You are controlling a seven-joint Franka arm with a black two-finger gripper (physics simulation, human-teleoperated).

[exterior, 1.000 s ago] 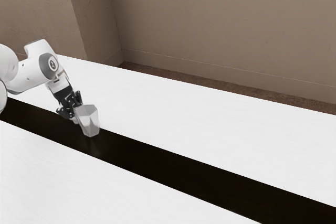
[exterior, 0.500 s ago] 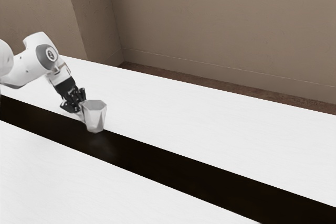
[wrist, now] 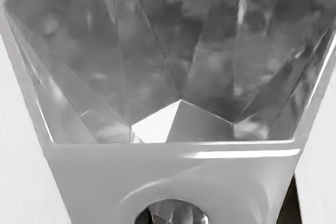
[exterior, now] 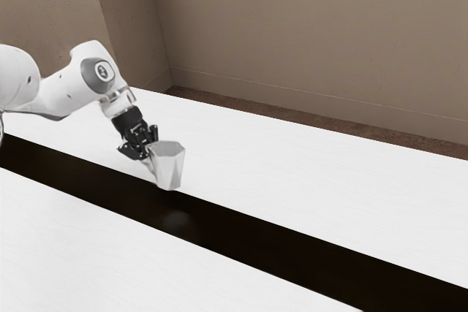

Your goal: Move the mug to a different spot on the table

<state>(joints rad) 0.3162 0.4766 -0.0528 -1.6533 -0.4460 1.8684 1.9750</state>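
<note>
Now my gripper point(exterior: 145, 147), clamped on the mug point(exterior: 169, 165), has carried it toward the exterior view's right; the contact itself is obscured.

A beige wall point(exterior: 307, 27) stands at the back, brown floor point(exterior: 292, 115) at its foot; a black band point(exterior: 256, 242), maybe a gap, runs across in front

The mug point(exterior: 170, 164) is a smooth, glossy grey material with faceted walls, and its inner faces carry mirror-like, metallic reflections. The hand point(exterior: 148, 149) is matt black, while the arm point(exterior: 66, 93) has a smooth white shell with a soft sheen, like moulded plastic. The worktop point(exterior: 307, 173) is matt white, crossed by a dark glossy band point(exterior: 256, 242); the wall point(exterior: 307, 27) resembles rough matt plaster.
</note>
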